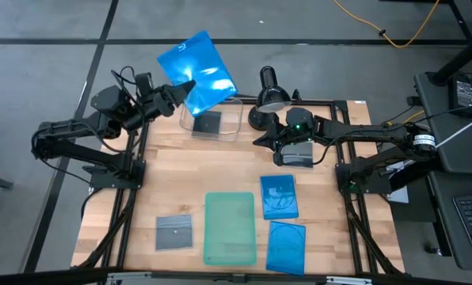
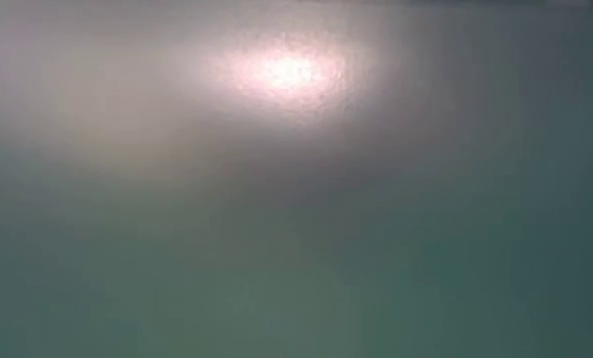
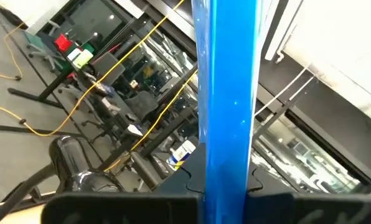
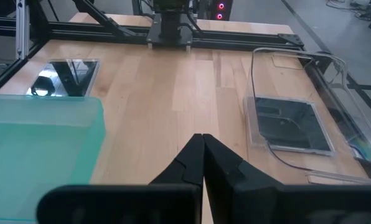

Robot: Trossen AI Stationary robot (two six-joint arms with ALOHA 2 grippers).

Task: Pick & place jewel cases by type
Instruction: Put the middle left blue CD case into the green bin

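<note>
Jewel cases are partly sorted: one dark case (image 1: 208,123) lies in the clear bin (image 1: 237,119), the left gripper (image 1: 182,85) pinches a blue case (image 1: 198,67) aloft, the right gripper (image 4: 202,155) is closed and empty, and two blue cases (image 1: 279,196) and two grey cases (image 1: 174,232) wait on the table (image 1: 180,174).

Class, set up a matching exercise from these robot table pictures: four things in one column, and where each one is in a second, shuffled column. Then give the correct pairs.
Things
1. lifted blue case
2. dark case
3. pale-green tray
4. grey case

Places
A. inside the clear bin
B. on the wood, beside the tray, on the left arm's side
C. clamped in the left gripper, above the table's far edge
D. near edge, beside two flat blue cases

Pairs: 1-C, 2-A, 3-D, 4-B
</note>
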